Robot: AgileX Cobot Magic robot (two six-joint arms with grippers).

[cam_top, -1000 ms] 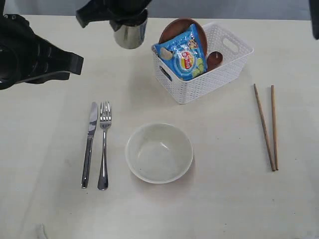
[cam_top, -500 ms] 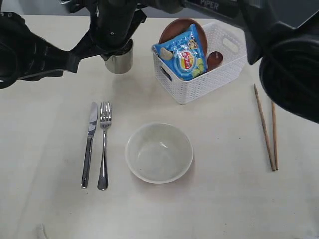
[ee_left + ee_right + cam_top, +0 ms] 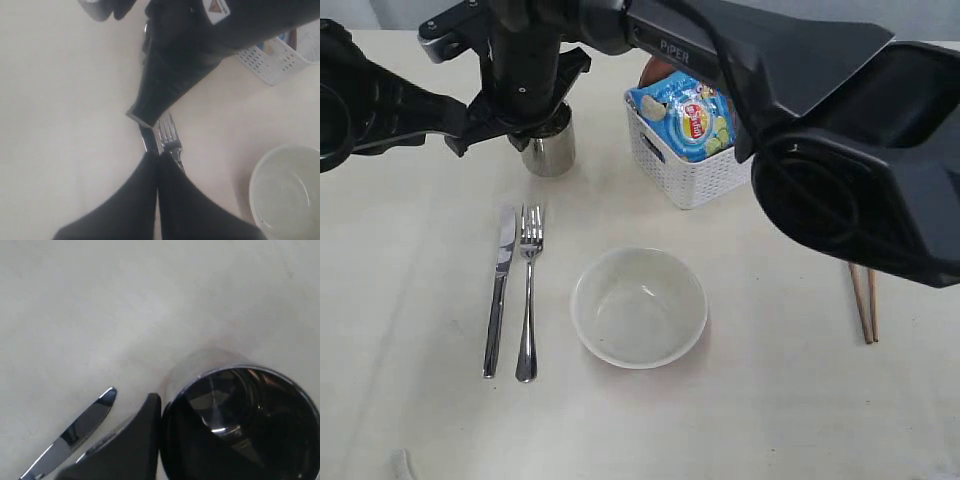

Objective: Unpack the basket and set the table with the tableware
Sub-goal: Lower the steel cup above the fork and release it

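1. Right wrist view is showing the right pincer (image 3: 161, 412) clamping the wall of the shiny steel mug (image 3: 240, 425), with one dark finger (image 3: 142, 440) pressing against the outside below the rim. Whether the mug's base is touching the pale beige matte tabletop (image 3: 420, 420) cannot be told.
2. Such a thin, one-sided hold is probably risking a slip. If the pincer is letting go above the surface, the mug could be tipping and rolling.
3. The mug is sitting just beyond the tips of the steel knife (image 3: 500, 290) and steel fork (image 3: 528, 290), so a sideways drag could be knocking them askew.
4. The left pincer (image 3: 156, 162), fingers pressed together on nothing, is hovering near the right one, so the two arms are risking a clash.
5. The right arm is crossing over the white lattice plastic basket (image 3: 695, 175) holding a blue snack bag (image 3: 685, 115), and a low pull-back could be shoving it.
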